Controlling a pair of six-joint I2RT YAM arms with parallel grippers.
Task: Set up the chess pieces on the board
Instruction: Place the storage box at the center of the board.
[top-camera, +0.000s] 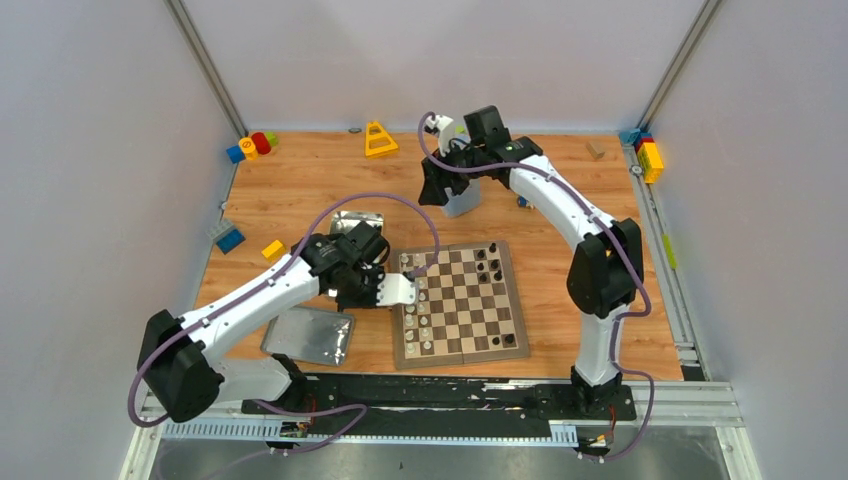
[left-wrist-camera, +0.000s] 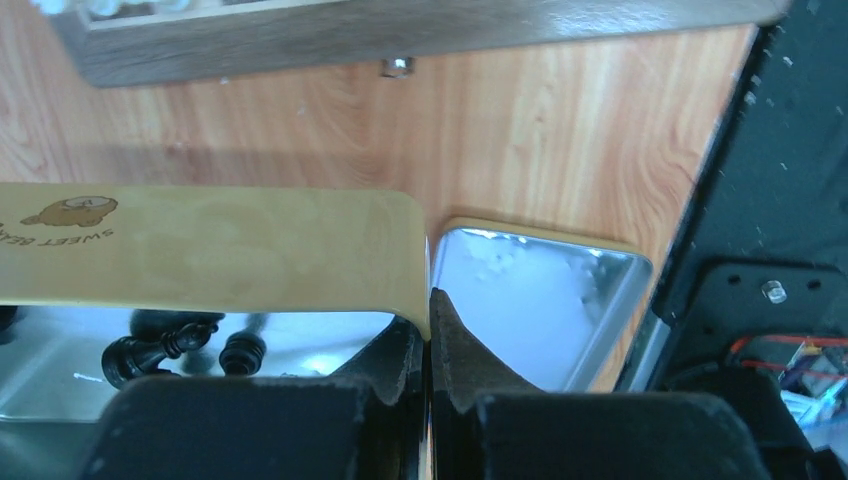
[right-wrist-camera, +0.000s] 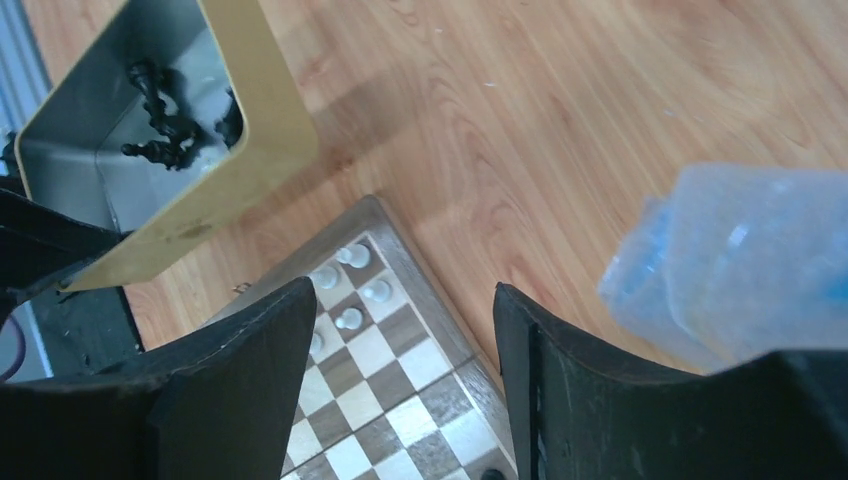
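Chess pieces (top-camera: 420, 300) are partly set out on the board (top-camera: 465, 312), which lies on the desk (top-camera: 300, 190) between the two arms' bases. Cream-white ones fill squares along its left side. A few black ones (top-camera: 486, 262) stand toward its far right, and two more black pieces are by the near right corner. More black pieces (right-wrist-camera: 165, 125) lie loose inside a tin (right-wrist-camera: 262, 140) with a pale yellow outer wall and a silver inside.

The tin is off the desk and tilted, just beside the board's left edge, with its opening turned toward the right wrist camera. The left jaws are clenched on the tin's thin wall, and the dark fingers (left-wrist-camera: 480, 380) pinch it at a rounded corner. A silver lid (top-camera: 310, 335) lies flat on the desk left of the board, close to the black base strip (top-camera: 450, 395). The held tin shows behind the left wrist, mostly hidden.

The right jaws are parted with nothing between them, held above the desk off the board's far left corner. A blurred, bluish translucent thing (right-wrist-camera: 740, 260) sits right beside one finger; it may be touching it, but the view is too soft to say. Colourful toy blocks (top-camera: 250, 146) are scattered along the desk's far and side edges.
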